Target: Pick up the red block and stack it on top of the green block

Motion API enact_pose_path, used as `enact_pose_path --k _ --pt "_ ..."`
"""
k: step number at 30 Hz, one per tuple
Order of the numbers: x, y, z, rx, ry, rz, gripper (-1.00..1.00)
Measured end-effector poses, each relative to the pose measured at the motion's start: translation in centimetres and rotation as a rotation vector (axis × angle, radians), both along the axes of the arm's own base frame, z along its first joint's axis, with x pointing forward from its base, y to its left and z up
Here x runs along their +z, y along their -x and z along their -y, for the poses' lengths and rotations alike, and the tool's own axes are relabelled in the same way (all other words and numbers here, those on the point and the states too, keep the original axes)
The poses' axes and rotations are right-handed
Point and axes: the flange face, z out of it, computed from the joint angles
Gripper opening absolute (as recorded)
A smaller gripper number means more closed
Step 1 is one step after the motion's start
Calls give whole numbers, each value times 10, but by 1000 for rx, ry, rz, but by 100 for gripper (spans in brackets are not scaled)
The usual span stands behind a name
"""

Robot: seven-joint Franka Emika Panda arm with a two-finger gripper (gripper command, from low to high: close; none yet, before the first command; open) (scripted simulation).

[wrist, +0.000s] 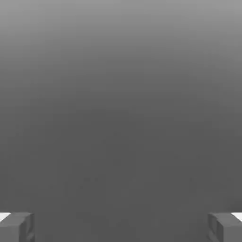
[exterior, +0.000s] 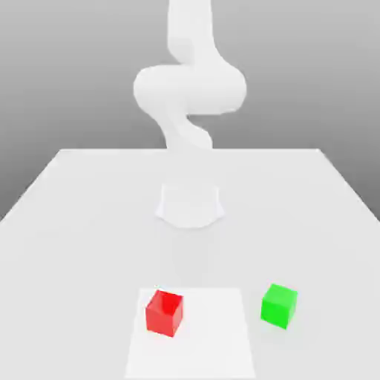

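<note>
The gripper [wrist: 121,228] is spreading its fingers wide, holding nothing. The red block [exterior: 164,314] is sitting on the white square [exterior: 215,334], near its far edge, towards the exterior view's left; the green block [exterior: 279,306] is resting just outside the square, beyond its right-hand edge. Grasping, lifting and stacking are all still waiting.
</note>
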Motion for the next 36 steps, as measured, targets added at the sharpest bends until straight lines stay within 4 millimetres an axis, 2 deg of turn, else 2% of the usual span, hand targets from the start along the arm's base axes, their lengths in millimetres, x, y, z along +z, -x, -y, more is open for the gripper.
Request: enact_pose_path --k 4,9,14,18,20,26,27,33,36 --pt "-95 -45 9 -54 -28 -149 0" --pt "-211 -68 21 -121 -58 -323 0" --pt "-325 -60 31 -192 -85 -496 0" --pt "-409 -33 38 -254 -106 -634 0" --pt "-444 -18 40 -279 -114 -689 0" --pt "-510 -12 39 -284 -115 -709 0" --pt "-516 -12 39 -285 -115 -710 -100" --pt "-518 -12 39 -285 -115 -709 -100" --pt "-499 -13 39 -284 -115 -709 -100"
